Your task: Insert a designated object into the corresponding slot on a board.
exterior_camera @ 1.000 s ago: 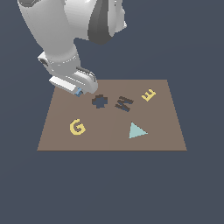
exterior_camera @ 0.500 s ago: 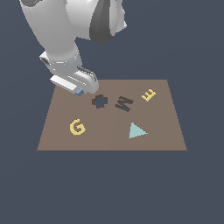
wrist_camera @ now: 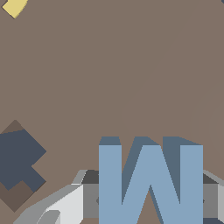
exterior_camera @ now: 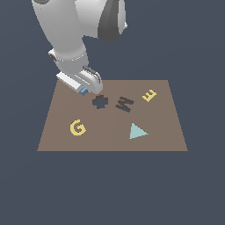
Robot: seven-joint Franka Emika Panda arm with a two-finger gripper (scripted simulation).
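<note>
The blue M-shaped block (wrist_camera: 150,183) shows at the bottom of the wrist view, held between my grey fingers (wrist_camera: 68,204). In the exterior view only a small blue bit of it (exterior_camera: 83,91) shows under my gripper (exterior_camera: 85,89), which is shut on it just above the brown board (exterior_camera: 112,139), near the board's far left part. The dark M-shaped slot (exterior_camera: 125,103) lies to the exterior view's right of my gripper, past the dark cross-shaped recess (exterior_camera: 100,101). The cross recess also shows in the wrist view (wrist_camera: 19,158).
A yellow G (exterior_camera: 77,128) lies on the board's near left, a yellow E (exterior_camera: 149,95) at the far right, a teal triangle (exterior_camera: 137,131) near the middle right. A yellow corner (wrist_camera: 14,7) shows in the wrist view.
The gripper with the blue block has barely moved; it stays near the board's far left by the cross recess.
</note>
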